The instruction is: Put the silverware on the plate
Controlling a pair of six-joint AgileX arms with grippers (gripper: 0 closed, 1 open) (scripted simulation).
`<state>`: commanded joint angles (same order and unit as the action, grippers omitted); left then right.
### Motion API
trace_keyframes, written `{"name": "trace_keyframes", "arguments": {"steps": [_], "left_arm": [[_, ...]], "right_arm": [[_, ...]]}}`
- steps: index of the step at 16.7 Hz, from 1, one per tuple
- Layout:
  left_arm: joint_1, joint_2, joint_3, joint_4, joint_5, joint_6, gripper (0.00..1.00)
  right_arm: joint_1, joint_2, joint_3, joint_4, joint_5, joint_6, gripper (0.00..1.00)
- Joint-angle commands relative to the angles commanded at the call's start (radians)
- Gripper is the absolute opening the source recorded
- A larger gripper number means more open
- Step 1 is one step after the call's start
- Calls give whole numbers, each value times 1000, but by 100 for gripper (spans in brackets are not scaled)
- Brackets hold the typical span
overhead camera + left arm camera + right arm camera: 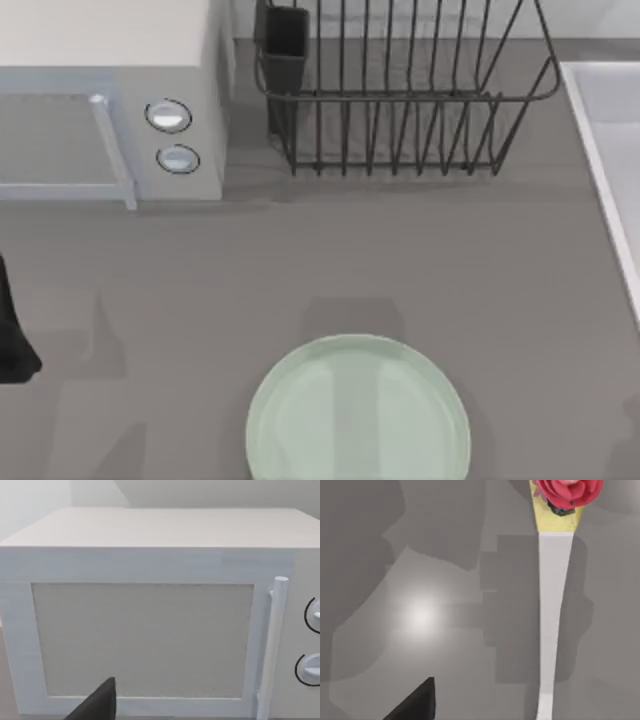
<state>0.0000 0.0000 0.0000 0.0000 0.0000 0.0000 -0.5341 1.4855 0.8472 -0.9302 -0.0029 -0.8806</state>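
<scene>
One microwave (110, 100) upper left of top view, two dials. One wire dish rack (400, 90) top centre. One mint plate (358, 410) bottom centre, bare. One white spoon (554, 620), red knob, under right wrist camera. Left arm (12, 330) at left edge. Jaw states: cannot tell.

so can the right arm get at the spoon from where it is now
Probably yes. In the right wrist view the spoon lies flat on the bare grey table right under that arm's camera, with nothing over it or crowding it. How the right gripper's fingers stand can't be made out, so this is a guess from position alone.
</scene>
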Motion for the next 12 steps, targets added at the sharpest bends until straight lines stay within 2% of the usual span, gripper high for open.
{"name": "trace_keyframes", "arguments": {"steps": [6,12], "left_arm": [[0,0,0,0,0,0,100],[0,0,0,0,0,0,100]], "right_arm": [[1,141,-153,303,0,3,100],[1,166,-179,347,0,3,100]]}}
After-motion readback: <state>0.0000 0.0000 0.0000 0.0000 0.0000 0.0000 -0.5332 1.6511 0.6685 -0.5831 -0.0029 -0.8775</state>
